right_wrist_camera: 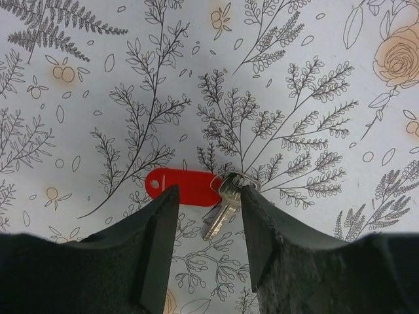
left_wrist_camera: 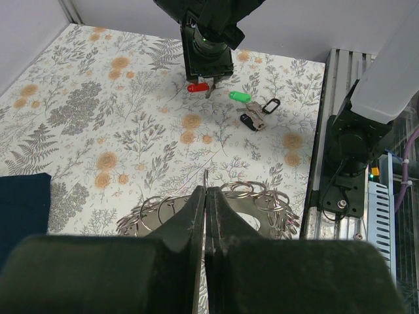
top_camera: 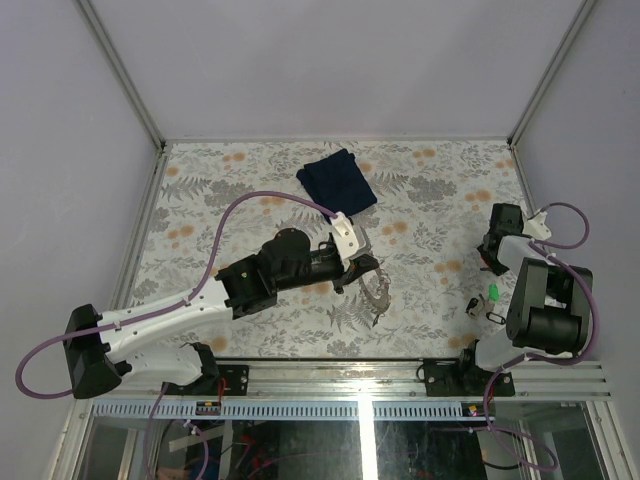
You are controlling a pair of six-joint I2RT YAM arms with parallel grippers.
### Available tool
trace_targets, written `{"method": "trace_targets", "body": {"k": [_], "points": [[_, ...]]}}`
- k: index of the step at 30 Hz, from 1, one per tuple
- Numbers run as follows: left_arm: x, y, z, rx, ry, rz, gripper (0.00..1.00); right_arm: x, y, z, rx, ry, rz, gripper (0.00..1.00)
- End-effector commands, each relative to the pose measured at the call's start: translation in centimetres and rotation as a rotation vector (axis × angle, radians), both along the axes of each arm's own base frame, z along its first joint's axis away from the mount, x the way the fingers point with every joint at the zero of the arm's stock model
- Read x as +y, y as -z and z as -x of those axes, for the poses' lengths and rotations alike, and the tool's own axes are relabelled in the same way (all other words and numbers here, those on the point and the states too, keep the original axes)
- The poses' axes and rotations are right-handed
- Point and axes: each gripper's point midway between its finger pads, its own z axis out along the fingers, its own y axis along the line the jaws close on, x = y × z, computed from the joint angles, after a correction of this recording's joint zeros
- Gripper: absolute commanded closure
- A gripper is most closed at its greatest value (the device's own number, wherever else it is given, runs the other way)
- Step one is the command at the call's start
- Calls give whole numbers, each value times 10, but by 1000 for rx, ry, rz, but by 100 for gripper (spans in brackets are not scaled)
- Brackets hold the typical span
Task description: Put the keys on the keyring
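My left gripper (top_camera: 365, 268) is shut on the silvery keyring (top_camera: 378, 292) at mid-table. In the left wrist view the shut jaws (left_wrist_camera: 206, 191) pinch a thin metal strand of the keyring (left_wrist_camera: 243, 191), whose small linked rings spread to either side. My right gripper (right_wrist_camera: 208, 196) is open, just above the table. Its fingers straddle a red-tagged key (right_wrist_camera: 183, 186) with a silver blade (right_wrist_camera: 219, 214). The left wrist view shows that gripper (left_wrist_camera: 209, 86) over the red key (left_wrist_camera: 195, 87). A green key (left_wrist_camera: 239, 96) and two black-tagged keys (left_wrist_camera: 270, 104) lie near it, and the green one also shows from above (top_camera: 492, 292).
A dark blue folded cloth (top_camera: 337, 180) lies at the back centre, also at the left edge of the left wrist view (left_wrist_camera: 23, 196). A metal rail (top_camera: 400, 365) runs along the near table edge. The right arm's base (left_wrist_camera: 353, 150) stands close to the loose keys.
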Motion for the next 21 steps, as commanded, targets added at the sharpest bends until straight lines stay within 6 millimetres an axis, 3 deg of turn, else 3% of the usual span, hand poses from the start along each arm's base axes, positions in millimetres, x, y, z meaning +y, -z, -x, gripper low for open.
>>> {"method": "trace_targets", "body": {"k": [1, 11, 21], "points": [[0, -29, -2, -53, -1, 80, 100, -12, -6, -9, -25, 56, 26, 51], [1, -29, -2, -55, -4, 77, 100, -14, -3, -8, -20, 74, 14, 60], [2, -29, -1, -56, -4, 77, 100, -15, -9, -7, -62, 70, 33, 86]]}}
